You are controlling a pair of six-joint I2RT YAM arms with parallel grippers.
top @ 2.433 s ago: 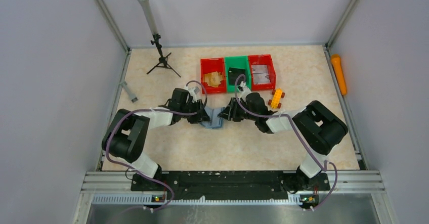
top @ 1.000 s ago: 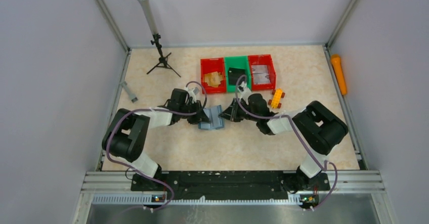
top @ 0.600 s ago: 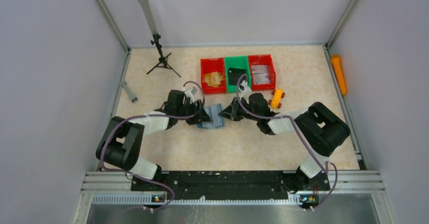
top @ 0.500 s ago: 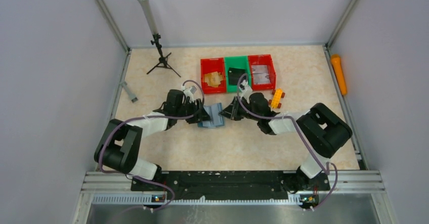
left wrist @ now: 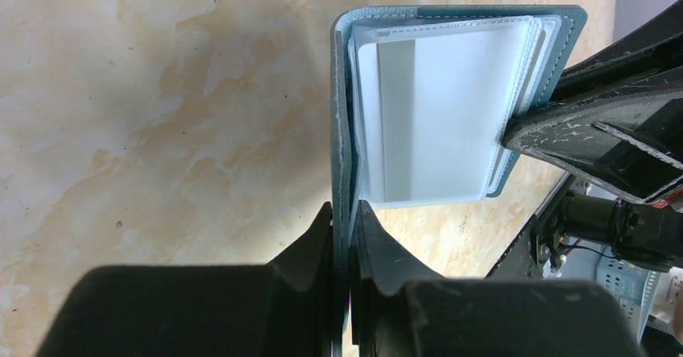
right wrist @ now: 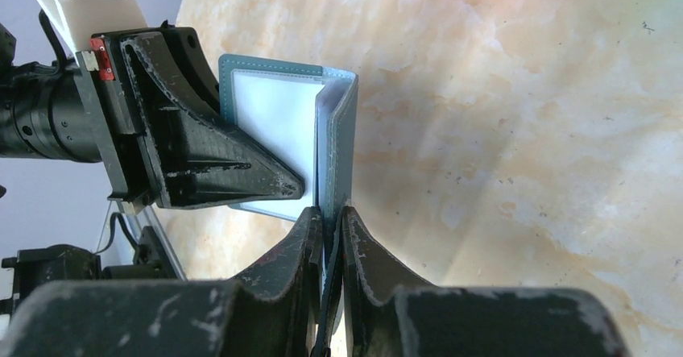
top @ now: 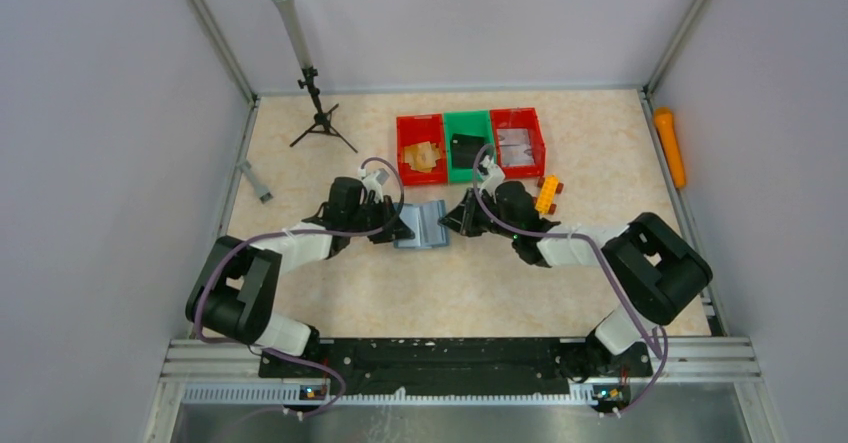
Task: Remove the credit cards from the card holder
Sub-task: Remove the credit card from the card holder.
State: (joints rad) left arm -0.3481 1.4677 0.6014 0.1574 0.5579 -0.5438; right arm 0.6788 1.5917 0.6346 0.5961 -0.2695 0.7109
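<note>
Open table (top: 480, 283) lies in front of the card holder (top: 422, 225), with bins (top: 466, 115) close behind. The left gripper (left wrist: 345, 212) and right gripper (right wrist: 329, 216) each pinch one teal cover; white sleeves show between

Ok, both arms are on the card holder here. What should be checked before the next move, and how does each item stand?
1. Left gripper clamped on one cover of the card holder: ok.
2. Right gripper clamped on the opposite cover: ok.
3. Holder spread open, inside exposed: ok.
4. White card visible inside: ok.
5. A gripper free to pull that card: not ok, both are holding.
6. Number of cards inside: cannot tell.
</note>
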